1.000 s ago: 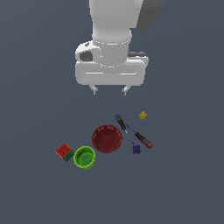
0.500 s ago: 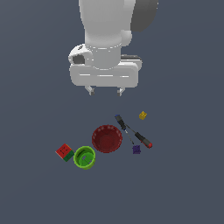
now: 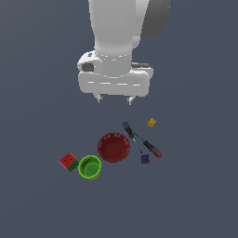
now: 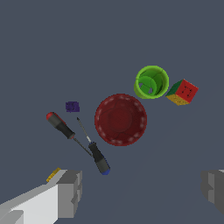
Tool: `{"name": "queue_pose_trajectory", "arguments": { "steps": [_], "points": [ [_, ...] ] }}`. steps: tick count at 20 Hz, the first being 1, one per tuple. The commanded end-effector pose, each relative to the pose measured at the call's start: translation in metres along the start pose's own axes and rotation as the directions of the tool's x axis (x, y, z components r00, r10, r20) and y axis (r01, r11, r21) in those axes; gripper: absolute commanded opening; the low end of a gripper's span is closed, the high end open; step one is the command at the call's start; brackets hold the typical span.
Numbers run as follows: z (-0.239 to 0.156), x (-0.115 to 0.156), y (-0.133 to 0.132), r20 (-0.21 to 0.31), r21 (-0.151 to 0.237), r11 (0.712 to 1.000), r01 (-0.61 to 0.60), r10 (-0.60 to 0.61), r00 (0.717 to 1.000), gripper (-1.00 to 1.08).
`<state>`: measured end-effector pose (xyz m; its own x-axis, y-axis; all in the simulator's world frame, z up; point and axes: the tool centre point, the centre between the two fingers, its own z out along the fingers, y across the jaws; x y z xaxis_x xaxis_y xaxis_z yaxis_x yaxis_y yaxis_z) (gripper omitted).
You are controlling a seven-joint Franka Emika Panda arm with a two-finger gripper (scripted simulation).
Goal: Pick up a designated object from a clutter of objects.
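The tiny yellow block [image 3: 151, 122] lies on the grey floor at the exterior view's right, beyond the screwdrivers. In the wrist view only a sliver of the block [image 4: 53, 174] shows, beside one finger [image 4: 70, 192]. My gripper [image 3: 113, 99] hangs open and empty above the floor, up and to the left of the block in the exterior view. In the wrist view the gripper [image 4: 142, 192] has its jaws wide apart. The clutter sits below: red bowl [image 3: 114, 147], green cup [image 3: 89, 167], red-and-green cube [image 3: 69, 161], tiny purple block [image 3: 145, 159].
A black-and-red-handled screwdriver [image 3: 150, 147] and a second, black-handled screwdriver with a blue end [image 3: 128, 130] lie crossed between the bowl and the yellow block. They also show in the wrist view [image 4: 61, 125], [image 4: 99, 158].
The arm has shifted slightly down in the exterior view. The jaws stay open. None of the objects has moved.
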<state>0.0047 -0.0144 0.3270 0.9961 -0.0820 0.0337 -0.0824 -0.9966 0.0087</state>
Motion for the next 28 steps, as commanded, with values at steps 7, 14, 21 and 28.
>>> {"name": "queue_pose_trajectory", "arguments": {
  "steps": [7,14,21,28],
  "points": [
    [0.030,-0.004,-0.024,0.002,-0.009,0.997,-0.073,0.073,0.997,1.00],
    [0.068,-0.014,-0.055,0.002,-0.017,0.986,-0.166,0.166,0.986,1.00],
    [0.107,-0.031,-0.088,0.002,-0.022,0.965,-0.263,0.263,0.965,1.00],
    [0.144,-0.053,-0.119,0.002,-0.023,0.934,-0.355,0.355,0.935,1.00]
  ]
}}
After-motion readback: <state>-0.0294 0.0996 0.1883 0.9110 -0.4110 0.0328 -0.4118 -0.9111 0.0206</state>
